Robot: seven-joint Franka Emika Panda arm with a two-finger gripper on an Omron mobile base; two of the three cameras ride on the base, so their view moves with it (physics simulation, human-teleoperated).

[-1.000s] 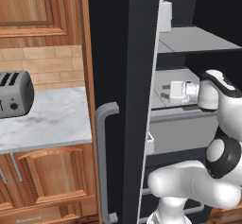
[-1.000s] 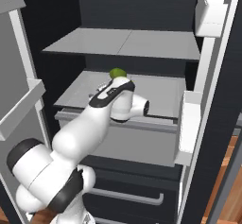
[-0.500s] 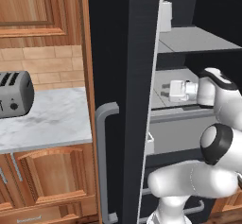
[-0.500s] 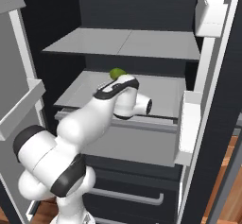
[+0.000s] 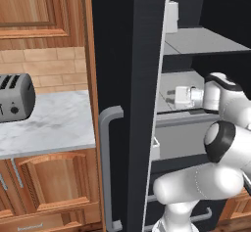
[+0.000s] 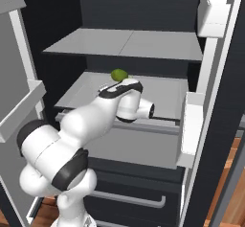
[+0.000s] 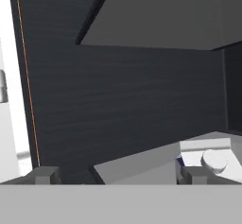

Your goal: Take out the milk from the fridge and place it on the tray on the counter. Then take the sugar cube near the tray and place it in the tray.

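The black fridge (image 5: 122,55) stands open, its grey bar handle (image 5: 109,167) on the door. My gripper (image 5: 171,96) reaches in over the middle grey shelf (image 6: 162,94). In the hand view the gripper (image 7: 119,176) is open, its fingertips (image 7: 45,175) far apart with nothing between them. The milk (image 7: 208,159), a white carton with a round cap and a blue mark, sits on the shelf just beyond the right fingertip, off to the side of the gap. The marble counter (image 5: 49,123) lies left of the fridge. The tray and sugar cube are out of view.
A grey toaster (image 5: 14,99) sits on the counter at the left. A green round fruit (image 6: 118,73) lies at the back of the middle shelf behind my arm. White door bins (image 6: 213,10) hang on the right door. An upper shelf (image 6: 129,41) is close above my hand.
My elbow has swung upward and closer to the fridge. The hand has stayed almost where it was over the middle shelf.
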